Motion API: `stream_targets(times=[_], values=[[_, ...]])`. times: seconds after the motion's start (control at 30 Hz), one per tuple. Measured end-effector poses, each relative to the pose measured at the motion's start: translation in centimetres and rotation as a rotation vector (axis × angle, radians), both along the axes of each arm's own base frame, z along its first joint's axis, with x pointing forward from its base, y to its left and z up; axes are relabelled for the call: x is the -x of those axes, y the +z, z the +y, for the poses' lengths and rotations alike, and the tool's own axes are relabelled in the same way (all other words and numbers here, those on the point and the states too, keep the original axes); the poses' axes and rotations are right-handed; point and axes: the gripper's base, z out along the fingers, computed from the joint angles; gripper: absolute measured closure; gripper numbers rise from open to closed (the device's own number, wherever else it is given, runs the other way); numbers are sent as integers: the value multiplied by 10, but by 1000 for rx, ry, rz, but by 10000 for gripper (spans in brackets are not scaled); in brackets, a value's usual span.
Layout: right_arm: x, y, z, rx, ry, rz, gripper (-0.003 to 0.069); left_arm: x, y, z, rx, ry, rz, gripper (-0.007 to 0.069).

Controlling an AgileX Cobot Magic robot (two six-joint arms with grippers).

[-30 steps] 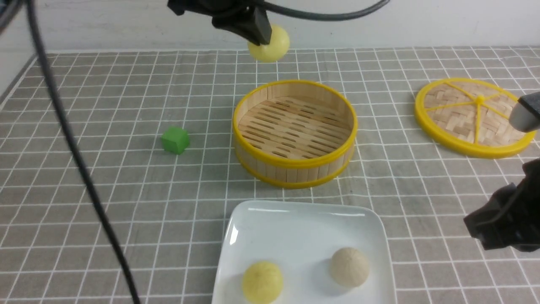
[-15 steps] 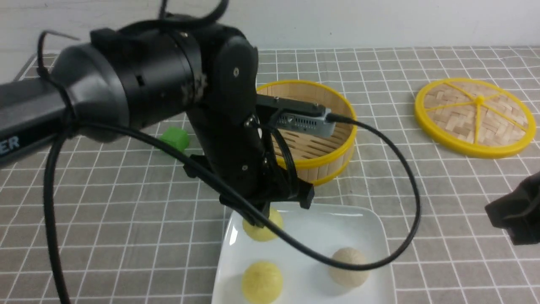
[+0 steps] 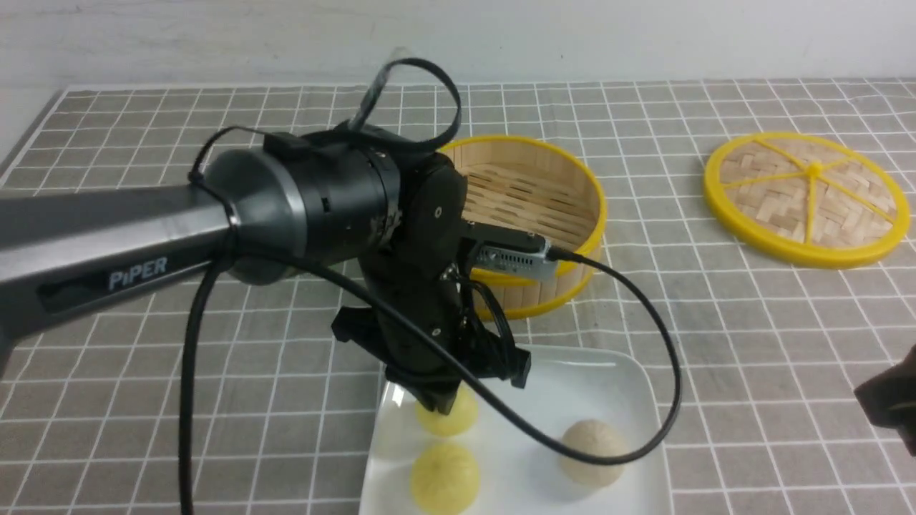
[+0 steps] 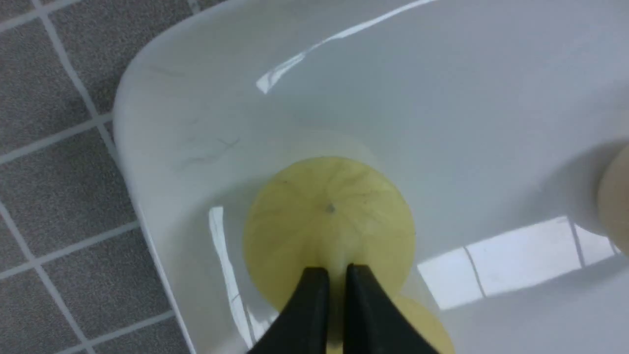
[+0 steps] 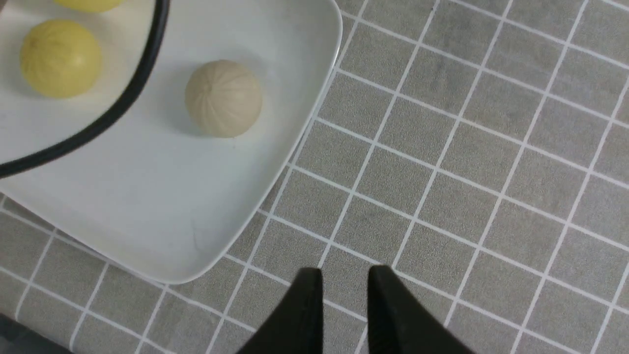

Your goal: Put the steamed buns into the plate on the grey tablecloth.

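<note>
Left arm [image 3: 300,207] and cable [image 5: 158,29] overhang plate [image 3: 594,379], open tablecloth [image 3: 751,322] rightward

I see a white plate [image 3: 601,379], two pale yellow buns [image 3: 444,478], one beige bun [image 3: 591,462], grey cloth [image 3: 143,114] gridded white, yellow-rimmed steamer [image 3: 526,182] and lid [image 3: 805,197], my black arm [image 3: 308,200].

The left gripper [image 3: 439,406] hid the top of the yellow bun [image 3: 458,423] by the plate's [image 3: 572,386] far left corner; the plate's near edge was cropped.
</note>
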Motion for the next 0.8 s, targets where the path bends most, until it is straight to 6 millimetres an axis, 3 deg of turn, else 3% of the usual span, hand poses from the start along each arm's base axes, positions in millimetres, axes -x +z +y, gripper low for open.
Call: stream_targets(times=[0.23,0.3,0.47,0.57,0.67,0.7,0.8], values=[[33,16,-18,-24,5,-45,501,0,-1,-2,15,9,11,346],[55,25,-32,-51,7,-101,501,3,9,0,37,10,-7,253],[91,37,-54,-108,5,-231,503,12,39,8,78,9,-54,179],[111,41,-66,-148,3,-308,543,20,58,15,90,4,-79,211],[127,39,-74,-189,1,-380,624,26,68,23,61,-6,-78,300],[131,33,-77,-223,-2,-437,662,30,72,27,36,-11,-76,359],[122,15,-73,-292,3,-593,674,34,82,37,-8,-23,-107,519]])
